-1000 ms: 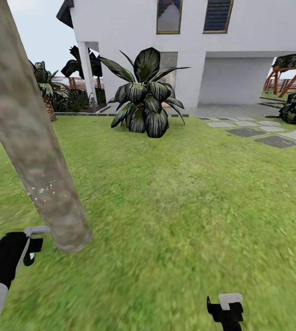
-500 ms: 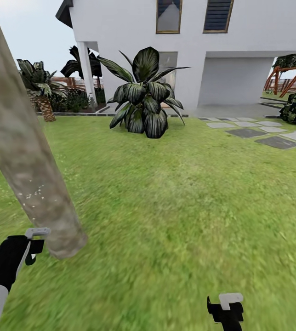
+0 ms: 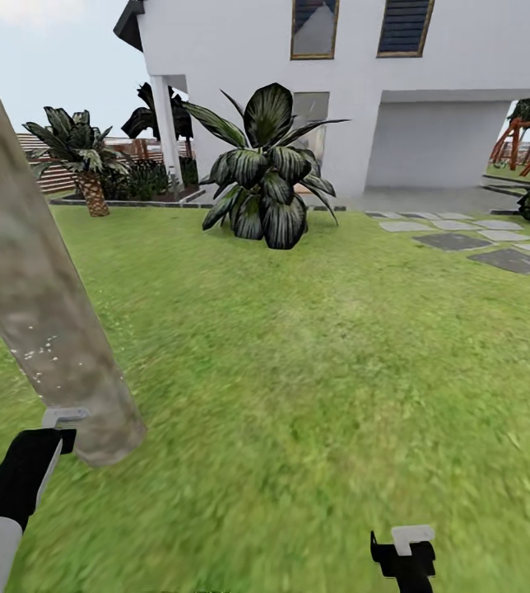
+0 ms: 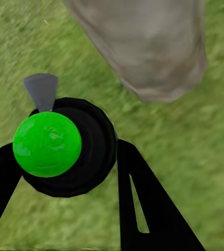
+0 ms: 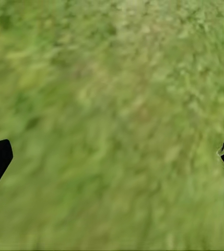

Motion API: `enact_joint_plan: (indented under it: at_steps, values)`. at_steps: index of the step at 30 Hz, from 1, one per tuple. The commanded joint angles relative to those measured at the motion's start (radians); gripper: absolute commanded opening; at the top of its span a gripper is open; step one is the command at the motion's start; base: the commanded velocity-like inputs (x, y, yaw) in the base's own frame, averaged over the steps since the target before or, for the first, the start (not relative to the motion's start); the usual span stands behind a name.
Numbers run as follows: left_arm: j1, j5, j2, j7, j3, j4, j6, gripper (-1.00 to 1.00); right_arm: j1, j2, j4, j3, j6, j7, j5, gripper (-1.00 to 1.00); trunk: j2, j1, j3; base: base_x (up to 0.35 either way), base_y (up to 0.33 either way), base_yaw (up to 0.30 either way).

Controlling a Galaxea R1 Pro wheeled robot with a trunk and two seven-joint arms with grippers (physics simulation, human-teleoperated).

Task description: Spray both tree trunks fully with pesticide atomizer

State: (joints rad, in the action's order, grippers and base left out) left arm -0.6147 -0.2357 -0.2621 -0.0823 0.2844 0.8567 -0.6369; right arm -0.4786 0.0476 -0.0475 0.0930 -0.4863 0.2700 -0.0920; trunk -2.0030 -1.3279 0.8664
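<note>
Gripping atomizer [image 4: 59, 146], black-bodied with green ball, beside mottled trunk [image 3: 43, 329]

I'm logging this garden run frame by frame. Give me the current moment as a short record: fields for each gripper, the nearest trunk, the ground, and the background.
left gripper: shut on a black round object with a green ball top, likely the atomizer
right gripper: open, over bare grass
tree trunk: close at the robot's left, white specks on the bark, base just beyond the left gripper
floor: green grass
background: white house, large dark-leaved plant, paving slabs
</note>
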Motion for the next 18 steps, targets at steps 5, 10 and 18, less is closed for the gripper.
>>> enact_joint_plan:
  at_steps: [5, 10, 18]
  values:
    - [0.001, 0.004, 0.043, -0.052, 0.003, -0.003, 0.007, -1.0, 0.0, -0.001, 0.0, 0.0, 0.0, 0.0, 0.0, 1.0, 0.0, 0.0, 0.0, 0.07, -0.271, 0.276]
    - [0.001, 0.003, 0.051, -0.057, 0.021, 0.009, 0.009, -1.0, 0.0, -0.002, 0.0, 0.001, 0.0, -0.001, -0.001, 1.0, 0.0, 0.0, 0.0, 0.102, -0.27, 0.275]
    - [0.001, 0.005, 0.055, -0.057, 0.075, 0.008, 0.02, -1.0, 0.0, 0.0, 0.0, 0.001, 0.0, 0.0, -0.002, 1.0, 0.0, 0.0, 0.0, 0.208, -0.207, 0.026]
